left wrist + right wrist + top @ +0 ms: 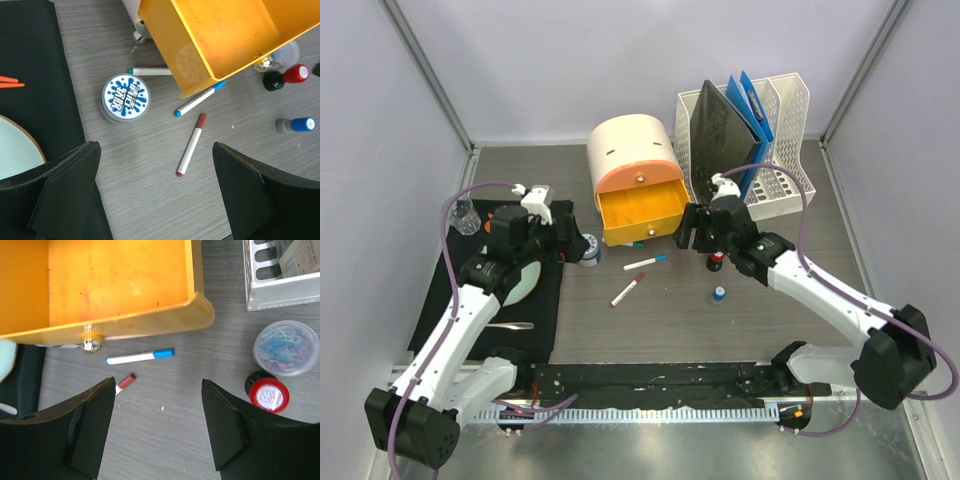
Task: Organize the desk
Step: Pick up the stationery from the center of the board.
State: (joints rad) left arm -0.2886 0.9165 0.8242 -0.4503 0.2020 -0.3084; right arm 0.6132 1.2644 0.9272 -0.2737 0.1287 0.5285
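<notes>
Two markers below, hovers low over the dark wood-grain bench (670,335) with left tool (154,165) spread empty by the round tin, left of the red-capped marker (191,145), and right tool (157,390) spread to the right of the blue-capped marker (139,357), seemingly lining up pickups for the open orange drawer (638,212).

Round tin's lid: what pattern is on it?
The round tin shows a blue splash design on white; left wrist view.

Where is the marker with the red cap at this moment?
In the top view the red-capped marker lies on the desk near its centre, just in front of the blue-capped marker and the open orange drawer.
</notes>
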